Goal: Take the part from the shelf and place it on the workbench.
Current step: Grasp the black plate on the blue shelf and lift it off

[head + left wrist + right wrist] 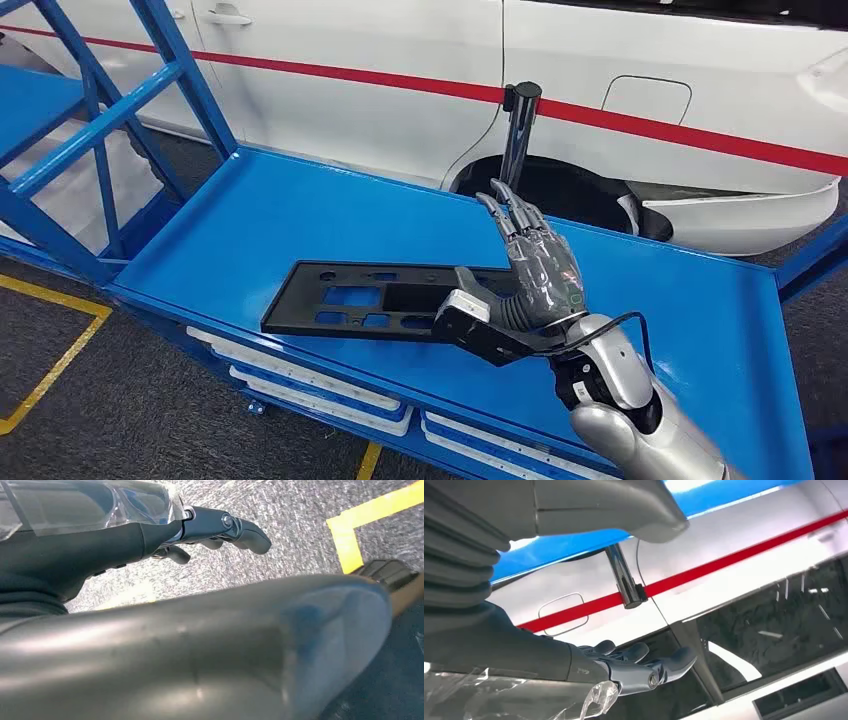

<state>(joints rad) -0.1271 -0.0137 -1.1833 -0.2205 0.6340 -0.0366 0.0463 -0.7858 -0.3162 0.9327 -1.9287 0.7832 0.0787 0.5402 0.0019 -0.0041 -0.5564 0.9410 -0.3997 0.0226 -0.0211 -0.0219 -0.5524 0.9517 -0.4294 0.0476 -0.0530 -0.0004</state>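
The black part (360, 298) lies flat on the blue workbench (300, 210), near its front edge. The right hand (530, 275) hovers over the part's right end, fingers extended and apart, holding nothing. The left hand (150, 530) (hanging over grey floor) has extended fingers; it holds nothing.

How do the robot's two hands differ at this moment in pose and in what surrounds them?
The right hand is raised over the blue workbench with its fingers stretched out toward the white car, beside the black part; the left hand hangs over grey floor with its fingers extended. The right hand has the part by its thumb; the left hand has nothing near it. Both wear a clear plastic cover.
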